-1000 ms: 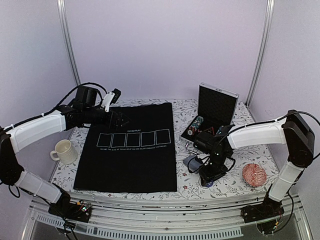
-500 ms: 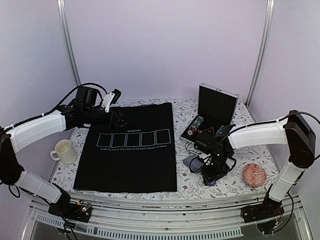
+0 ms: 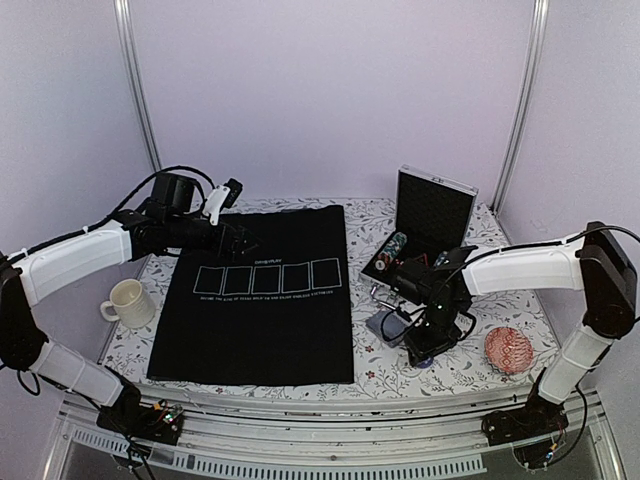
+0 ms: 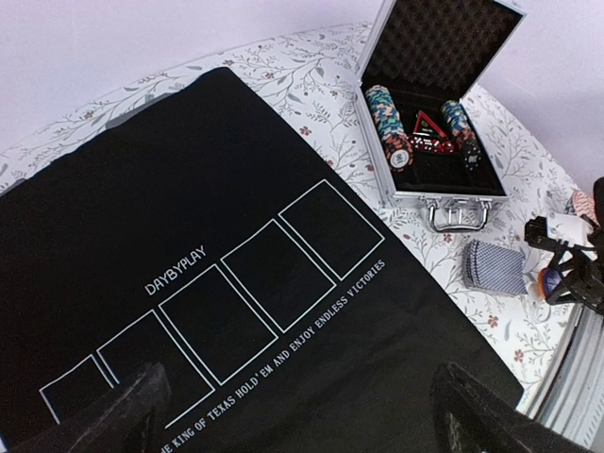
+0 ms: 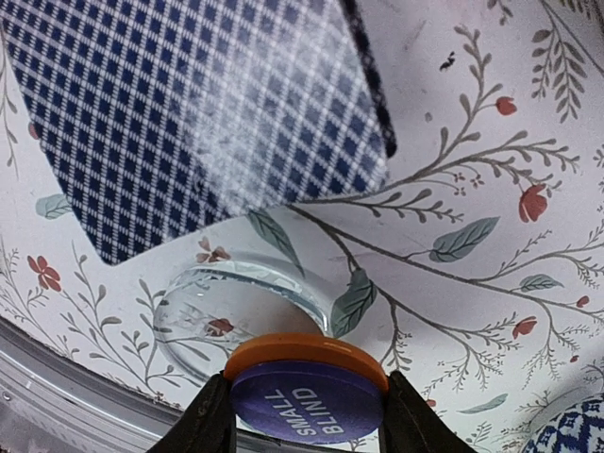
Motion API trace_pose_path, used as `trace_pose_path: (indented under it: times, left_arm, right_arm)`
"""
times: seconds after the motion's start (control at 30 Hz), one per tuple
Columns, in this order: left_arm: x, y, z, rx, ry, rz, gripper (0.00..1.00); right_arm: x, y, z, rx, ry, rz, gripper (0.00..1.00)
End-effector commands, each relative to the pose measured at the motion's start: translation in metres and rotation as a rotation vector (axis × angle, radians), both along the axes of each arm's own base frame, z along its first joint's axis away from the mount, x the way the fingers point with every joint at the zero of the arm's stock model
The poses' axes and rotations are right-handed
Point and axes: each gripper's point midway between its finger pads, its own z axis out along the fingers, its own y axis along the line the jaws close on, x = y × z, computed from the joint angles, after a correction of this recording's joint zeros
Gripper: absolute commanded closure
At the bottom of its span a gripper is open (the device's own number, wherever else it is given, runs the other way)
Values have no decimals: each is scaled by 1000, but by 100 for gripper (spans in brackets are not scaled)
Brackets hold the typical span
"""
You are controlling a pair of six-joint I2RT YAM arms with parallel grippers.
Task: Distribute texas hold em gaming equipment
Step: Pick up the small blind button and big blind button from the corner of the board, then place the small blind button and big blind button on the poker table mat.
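Black mat (image 4: 189, 189) with five card outlines, open silver case (image 4: 444, 199) holding chip stacks (image 4: 388, 121); card deck (image 4: 494, 267) near its handle

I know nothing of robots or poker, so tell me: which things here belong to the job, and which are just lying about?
For the job: deck of cards, poker chips in the case, small blind button in the right pincer.
Just lying about: cream mug, red patterned disc.
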Motion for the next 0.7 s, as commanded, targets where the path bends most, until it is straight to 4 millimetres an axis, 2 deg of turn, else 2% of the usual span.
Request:
trace_pose_path:
  times: [0.0, 0.07, 0.13, 0.23, 0.33, 0.43, 0.53, 0.6, 0.67]
  left_arm:
    - [-4, -8, 11, -8, -24, -43, 2]
    - [-5, -9, 13, -10, -28, -47, 2]
    - [-7, -9, 14, -14, -31, -52, 2]
    - [-7, -8, 18, -16, -41, -49, 2]
    - [-5, -4, 20, -7, -54, -28, 2]
    - [-3, 0, 22, 5, -63, -4, 2]
    - [-3, 3, 23, 15, -71, 8, 2]
    - [-2, 5, 24, 21, -78, 13, 2]
    - [-2, 6, 24, 23, -80, 15, 2]
  right_arm:
    - [10, 4, 21, 33, -37, -12, 96]
    - [15, 9, 31, 42, -48, -15, 97]
    - [21, 29, 44, 95, -66, 2, 97]
    - [27, 81, 67, 226, -98, 87, 97]
    - [35, 125, 72, 277, -129, 172, 97]
    - [38, 161, 61, 274, -132, 254, 97]
    - [34, 187, 43, 240, -119, 326, 97]
    - [26, 197, 30, 218, -97, 366, 97]
    - [21, 198, 18, 174, -85, 391, 97]
